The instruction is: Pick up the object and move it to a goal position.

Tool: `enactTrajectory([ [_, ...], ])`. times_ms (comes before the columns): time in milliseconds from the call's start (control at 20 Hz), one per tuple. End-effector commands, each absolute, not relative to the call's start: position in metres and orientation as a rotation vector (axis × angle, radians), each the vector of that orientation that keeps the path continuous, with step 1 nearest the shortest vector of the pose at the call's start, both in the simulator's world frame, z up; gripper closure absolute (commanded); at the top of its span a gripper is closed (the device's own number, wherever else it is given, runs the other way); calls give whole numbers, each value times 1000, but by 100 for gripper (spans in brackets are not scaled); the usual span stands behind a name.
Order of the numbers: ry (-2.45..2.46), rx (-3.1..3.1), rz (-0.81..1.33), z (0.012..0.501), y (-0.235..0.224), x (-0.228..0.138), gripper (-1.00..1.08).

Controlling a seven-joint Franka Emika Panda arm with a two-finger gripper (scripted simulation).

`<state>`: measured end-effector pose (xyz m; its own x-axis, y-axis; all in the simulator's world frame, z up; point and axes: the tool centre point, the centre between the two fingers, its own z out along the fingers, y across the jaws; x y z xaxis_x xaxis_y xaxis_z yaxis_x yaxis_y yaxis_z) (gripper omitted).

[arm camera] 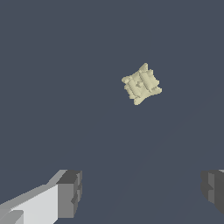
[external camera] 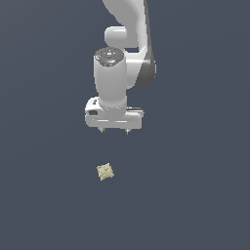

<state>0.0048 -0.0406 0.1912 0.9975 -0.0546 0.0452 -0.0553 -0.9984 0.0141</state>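
While the gripper (external camera: 114,131) hangs with fingers (arm camera: 70,192) spread and empty, the object (external camera: 105,171) lies alone on the counter (external camera: 195,195), near its 7 o'clock in the exterior view; centre over it before descending, squaring to its flat sides

Flat, even, dim render light; sharp, shadowless, no glare.

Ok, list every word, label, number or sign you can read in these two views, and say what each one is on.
There is no readable text in either view.
The white arm: no lettering; the small marks on its dark round cap are too small to read.
The gripper, jaws open: plain white and grey, no label.
The yellowish-tan lump: bumpy texture only, no writing.
The dark floor: plain.
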Motion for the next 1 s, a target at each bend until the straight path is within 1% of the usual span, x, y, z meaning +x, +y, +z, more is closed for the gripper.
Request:
enactTrajectory([
  [0,-86,3124,70,191,-41,5,-92],
  [600,-125,3135,82,195,-36,4,-92],
  [950,-55,3133,74,189,-40,15,-92],
])
